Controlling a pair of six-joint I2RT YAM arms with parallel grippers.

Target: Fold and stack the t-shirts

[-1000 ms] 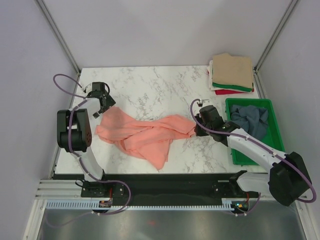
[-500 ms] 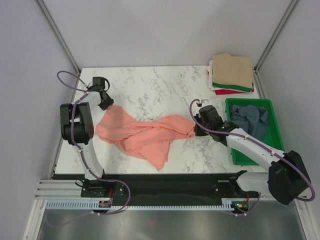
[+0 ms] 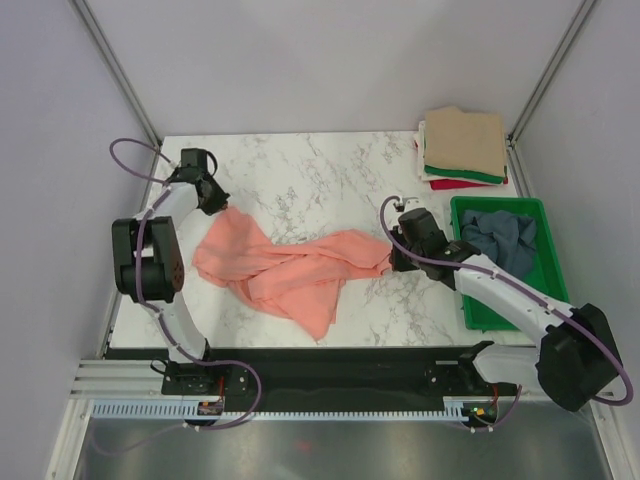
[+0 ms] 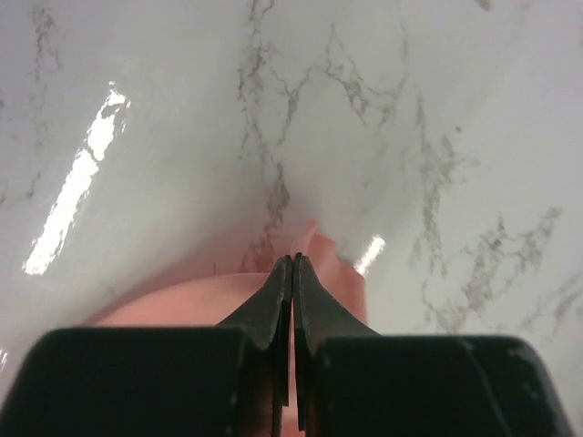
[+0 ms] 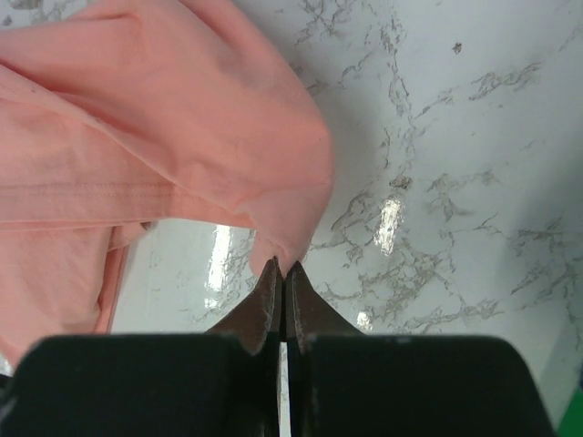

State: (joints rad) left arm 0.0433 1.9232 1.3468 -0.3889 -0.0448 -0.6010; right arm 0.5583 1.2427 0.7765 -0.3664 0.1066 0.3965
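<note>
A salmon-pink t-shirt (image 3: 290,270) lies crumpled and stretched across the middle of the marble table (image 3: 300,165). My left gripper (image 3: 212,202) is shut on its far left corner; in the left wrist view the pink cloth (image 4: 339,273) bunches around the closed left gripper (image 4: 292,259). My right gripper (image 3: 392,262) is shut on the shirt's right end. The right wrist view shows a fold of the shirt (image 5: 182,137) pinched at the tips of the right gripper (image 5: 280,266). A slate blue-grey t-shirt (image 3: 500,240) lies in the green tray (image 3: 505,203).
A folded stack of t-shirts (image 3: 462,145), tan on top with green, white and red edges below, sits at the table's back right corner. The green tray stands at the right edge, beside the right arm. Grey walls and metal posts enclose the table.
The left gripper has closed from wide open onto the shirt's far left corner and shifted slightly back and right. The right gripper has kept its grip and place.
</note>
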